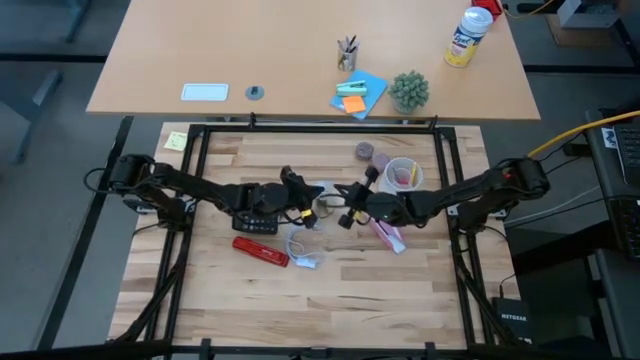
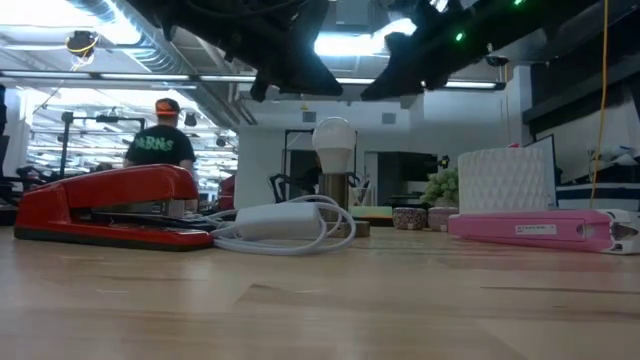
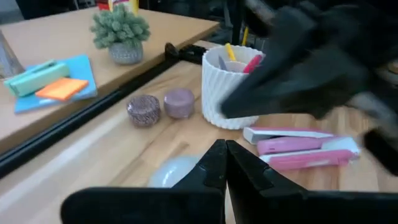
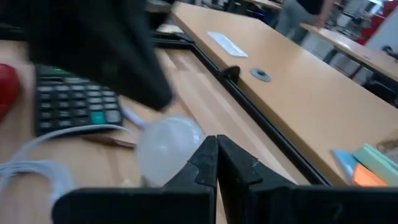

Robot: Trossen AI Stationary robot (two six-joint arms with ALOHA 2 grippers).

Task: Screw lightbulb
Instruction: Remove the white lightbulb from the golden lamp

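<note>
lightbulb (image 2: 334,140): upright mid-table, untouched
left gripper (image 3: 222,163): fingers pressed together, above bulb
right gripper (image 4: 216,157): fingers pressed together, beside bulb, holding nothing

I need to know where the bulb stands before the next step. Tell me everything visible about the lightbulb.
The small white rounded lightbulb has a frosted, matte dome above a darker metallic-looking neck. It stands upright, dome up, near the middle of the wooden table, between the two arms. In the low view nothing grips it: both dark grippers hang above it, apart from it. Its base sits in a brass-coloured cylindrical holder, partly hidden behind a coiled white cable. Each wrist view shows its dome just beyond that arm's shut jaws.
</note>
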